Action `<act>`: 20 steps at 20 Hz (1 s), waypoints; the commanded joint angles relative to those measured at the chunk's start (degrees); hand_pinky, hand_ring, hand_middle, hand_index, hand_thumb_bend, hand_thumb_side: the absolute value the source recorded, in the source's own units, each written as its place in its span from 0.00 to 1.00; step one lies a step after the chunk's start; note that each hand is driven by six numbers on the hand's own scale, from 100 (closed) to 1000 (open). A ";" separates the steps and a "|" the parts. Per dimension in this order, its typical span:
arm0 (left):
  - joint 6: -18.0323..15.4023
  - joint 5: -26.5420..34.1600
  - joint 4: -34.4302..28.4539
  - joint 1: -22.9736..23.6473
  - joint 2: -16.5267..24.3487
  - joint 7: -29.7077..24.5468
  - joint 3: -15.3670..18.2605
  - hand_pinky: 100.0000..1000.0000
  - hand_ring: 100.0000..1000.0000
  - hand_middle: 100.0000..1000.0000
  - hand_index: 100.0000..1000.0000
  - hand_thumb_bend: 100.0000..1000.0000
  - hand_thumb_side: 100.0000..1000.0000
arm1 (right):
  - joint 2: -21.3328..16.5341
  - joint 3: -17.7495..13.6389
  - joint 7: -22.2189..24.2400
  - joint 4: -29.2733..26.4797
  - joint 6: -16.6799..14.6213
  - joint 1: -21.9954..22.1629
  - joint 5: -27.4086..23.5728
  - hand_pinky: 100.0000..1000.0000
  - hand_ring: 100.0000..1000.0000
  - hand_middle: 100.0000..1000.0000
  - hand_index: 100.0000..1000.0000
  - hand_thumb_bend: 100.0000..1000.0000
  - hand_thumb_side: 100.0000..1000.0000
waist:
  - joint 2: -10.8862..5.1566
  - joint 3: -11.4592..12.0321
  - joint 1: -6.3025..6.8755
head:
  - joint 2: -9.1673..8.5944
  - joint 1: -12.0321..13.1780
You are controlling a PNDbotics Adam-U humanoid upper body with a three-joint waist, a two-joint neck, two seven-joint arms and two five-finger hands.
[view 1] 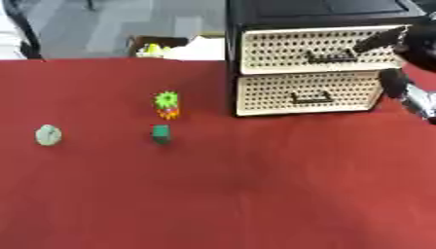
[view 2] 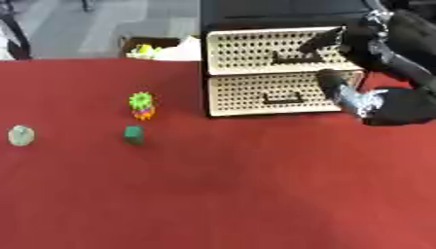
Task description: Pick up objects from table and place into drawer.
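Drawer unit [view 1: 308, 73] stands at the back of the red tabletop [view 1: 255, 194], both drawers closed, as the right hand [view 2: 357, 39] reaches its upper handle [view 2: 294, 58], fingers [view 2: 323, 41] extended toward it. Green-and-orange toy [view 1: 167, 104], green block [view 1: 161, 133] and pale round object [view 1: 47, 135] lie well left.

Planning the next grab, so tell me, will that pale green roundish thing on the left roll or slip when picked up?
The pale green object looks rounded, so it may roll if nudged. It seems small, so probably light. It sits alone on the red table, leaving room around it.
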 commanded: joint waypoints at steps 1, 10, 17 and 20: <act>-0.02 -0.19 -0.74 -0.87 0.70 -0.41 -0.03 0.63 0.66 0.69 0.80 0.00 0.85 | -1.83 -0.08 1.28 -0.82 0.42 -1.15 0.33 0.00 0.00 0.00 0.78 0.00 1.00 | -0.70 0.12 -0.24 | -0.50 -0.42; 0.09 -0.17 -0.74 -0.96 0.72 -0.89 -0.20 0.63 0.66 0.69 0.80 0.00 0.85 | -2.59 0.17 3.43 -0.74 3.95 -3.85 -0.52 0.00 0.00 0.00 0.78 0.00 1.00 | -0.46 0.55 -0.38 | -0.71 -1.22; 0.10 -0.11 -0.74 -0.97 0.79 -1.06 -0.33 0.63 0.66 0.69 0.80 0.00 0.85 | -2.92 1.13 4.39 3.38 5.28 -6.90 1.22 0.00 0.00 0.00 0.76 0.00 1.00 | -0.55 0.78 -0.46 | -0.76 -1.58; 0.12 -0.09 -0.74 -0.94 0.80 -1.11 -0.37 0.63 0.66 0.69 0.80 0.00 0.85 | -3.02 1.54 4.74 5.51 5.09 -8.23 1.76 0.00 0.00 0.00 0.76 0.00 1.00 | -0.56 0.97 -0.53 | -0.80 -1.68</act>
